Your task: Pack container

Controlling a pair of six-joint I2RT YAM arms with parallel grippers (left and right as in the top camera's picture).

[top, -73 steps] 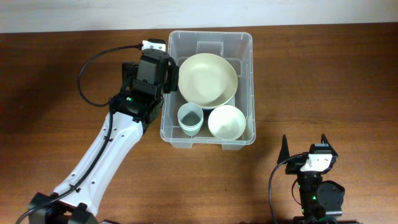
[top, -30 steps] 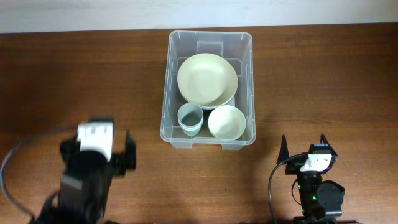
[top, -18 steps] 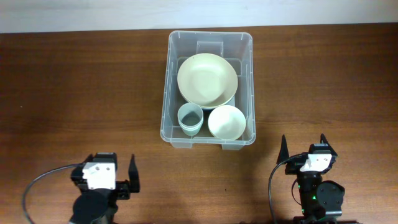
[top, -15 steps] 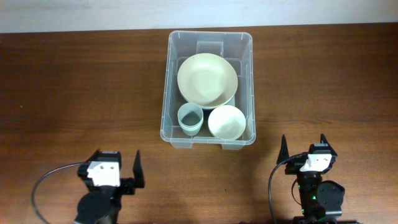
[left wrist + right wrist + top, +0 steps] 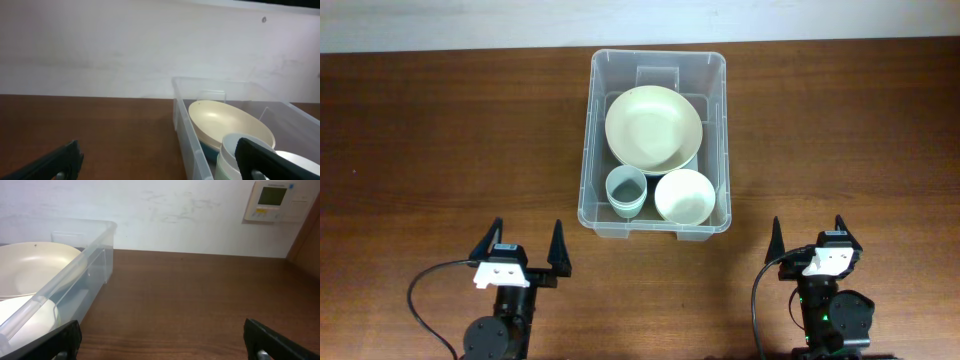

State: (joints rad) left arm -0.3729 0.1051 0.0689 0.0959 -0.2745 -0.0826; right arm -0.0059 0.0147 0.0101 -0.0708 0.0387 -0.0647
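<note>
The large clear plastic rectangular container [image 5: 656, 231] is sitting on the brown wooden counter [image 5: 440, 130] and is holding three lots of crockery. A wide cream-coloured round bowl [image 5: 653, 127] is filling the container's far half, resting on something bluish that is only peeking out beneath it. In the container's near half, a small grey-blue cup [image 5: 626, 188] is nesting in what looks like a short stack on the left side, and a small white round bowl [image 5: 684, 194] is lying just beside it on the right.

Both arms are parked on the near side of the container, well apart from it. The left claw [image 5: 525, 246] is standing off the container's near-left corner and the right claw [image 5: 808, 240] off its near-right corner. Each has its fingers spread wide and is gripping nothing (both wrist views are showing only bare fingertips).

Judging by this, the packing is looking finished or very nearly so: everything in view is already lying inside the container, and no loose piece is showing outside it. No lid is showing anywhere, so whether closing is meant to follow cannot be told.
</note>
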